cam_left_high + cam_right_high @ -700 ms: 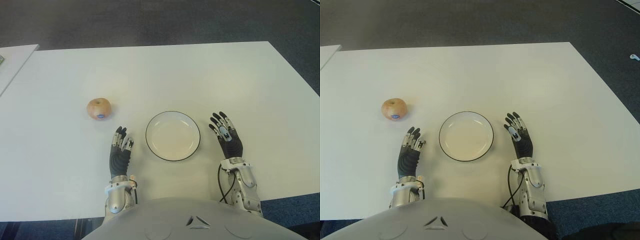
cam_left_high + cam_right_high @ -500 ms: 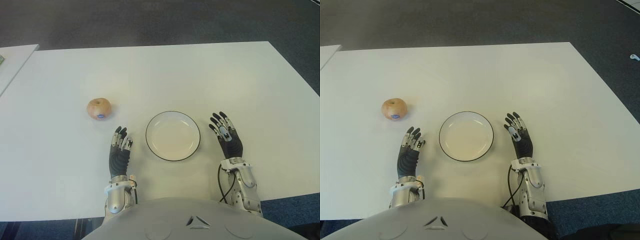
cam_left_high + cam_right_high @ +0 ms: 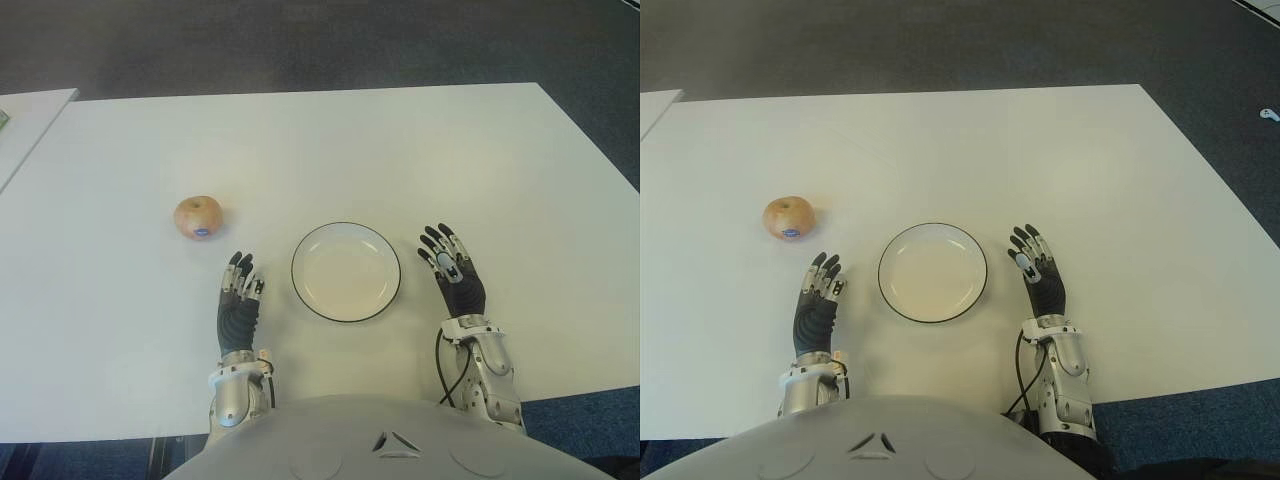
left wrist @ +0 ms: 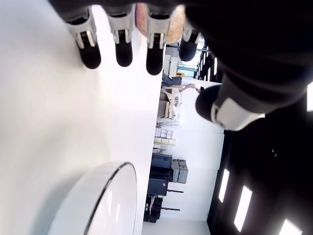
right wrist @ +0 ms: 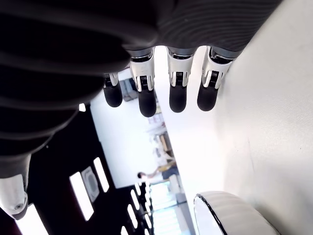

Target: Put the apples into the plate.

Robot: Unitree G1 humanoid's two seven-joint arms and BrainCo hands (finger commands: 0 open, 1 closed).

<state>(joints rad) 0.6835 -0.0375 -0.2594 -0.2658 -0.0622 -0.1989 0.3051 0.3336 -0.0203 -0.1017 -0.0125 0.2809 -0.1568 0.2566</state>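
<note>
Left wrist view: apple (image 4: 172, 22) mostly hidden behind the left hand's fingers (image 4: 154, 46); only slivers of skin show between them. Plate (image 4: 105, 205) cut off by the picture's edge, one arc of dark rim visible.

Right wrist view: plate (image 5: 230, 218) likewise cut off, only a rim segment in frame. Background room blurred; a person (image 5: 146, 175) there too small to make out.

Eye views: label on the apple (image 3: 203, 234) too small to read. Table (image 3: 330, 140) near edge hidden behind the robot's torso (image 3: 350, 440).
</note>
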